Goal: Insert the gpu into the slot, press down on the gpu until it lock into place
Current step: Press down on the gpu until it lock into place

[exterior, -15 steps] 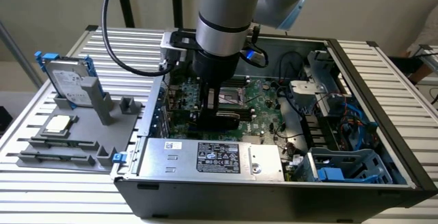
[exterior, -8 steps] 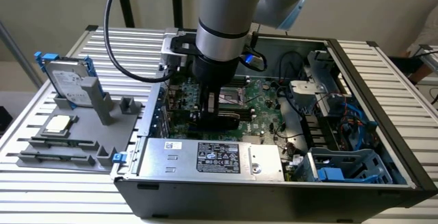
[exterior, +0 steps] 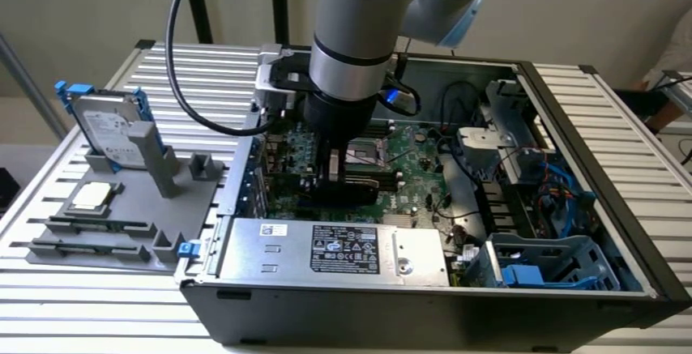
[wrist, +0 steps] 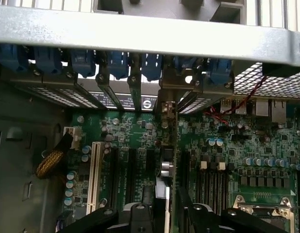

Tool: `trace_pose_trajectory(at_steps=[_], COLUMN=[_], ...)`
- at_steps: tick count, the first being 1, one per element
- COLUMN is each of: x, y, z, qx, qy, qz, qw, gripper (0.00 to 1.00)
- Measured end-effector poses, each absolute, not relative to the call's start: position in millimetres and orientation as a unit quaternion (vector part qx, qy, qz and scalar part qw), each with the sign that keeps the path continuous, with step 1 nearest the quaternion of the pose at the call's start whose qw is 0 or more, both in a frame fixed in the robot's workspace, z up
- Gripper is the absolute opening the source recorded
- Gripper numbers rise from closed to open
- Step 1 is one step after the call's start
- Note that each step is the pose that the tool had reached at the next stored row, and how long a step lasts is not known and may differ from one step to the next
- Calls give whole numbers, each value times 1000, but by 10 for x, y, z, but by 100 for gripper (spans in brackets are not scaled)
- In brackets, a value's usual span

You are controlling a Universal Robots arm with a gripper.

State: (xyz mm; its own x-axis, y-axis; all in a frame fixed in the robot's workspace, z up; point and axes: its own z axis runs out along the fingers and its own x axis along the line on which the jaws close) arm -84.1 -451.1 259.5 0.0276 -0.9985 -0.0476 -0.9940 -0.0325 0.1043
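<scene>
Psu box: bare shiny metal. Mobo: matt green. Bracket clips: blue plastic.

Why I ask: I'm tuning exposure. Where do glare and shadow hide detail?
Exterior view: the table glares white at the exterior view's right; the gripper is lost in shadow. Wrist view: light through the vent grilles blows out; the case wall beside the motherboard is dark.

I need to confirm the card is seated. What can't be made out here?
- The slot: exterior view, hidden behind the gripper and arm; wrist view, covered by the edge-on gpu.
- Whether the gpu is fully seated: its connector edge is covered the same way.
- Power-supply label text: exterior view, too small to read.
</scene>
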Motion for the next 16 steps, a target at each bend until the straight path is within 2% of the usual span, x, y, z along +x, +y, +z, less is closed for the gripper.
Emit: trace_pose_trajectory(at_steps=[4,6,16], x=[-842,-842,-843], y=[-4511,-4510,-4511], z=[2586,2584,2585], qx=[717,718,718], qy=[-694,-694,-694], qz=[-53,-53,-53], qw=[21,21,21], gripper=[33,26,26])
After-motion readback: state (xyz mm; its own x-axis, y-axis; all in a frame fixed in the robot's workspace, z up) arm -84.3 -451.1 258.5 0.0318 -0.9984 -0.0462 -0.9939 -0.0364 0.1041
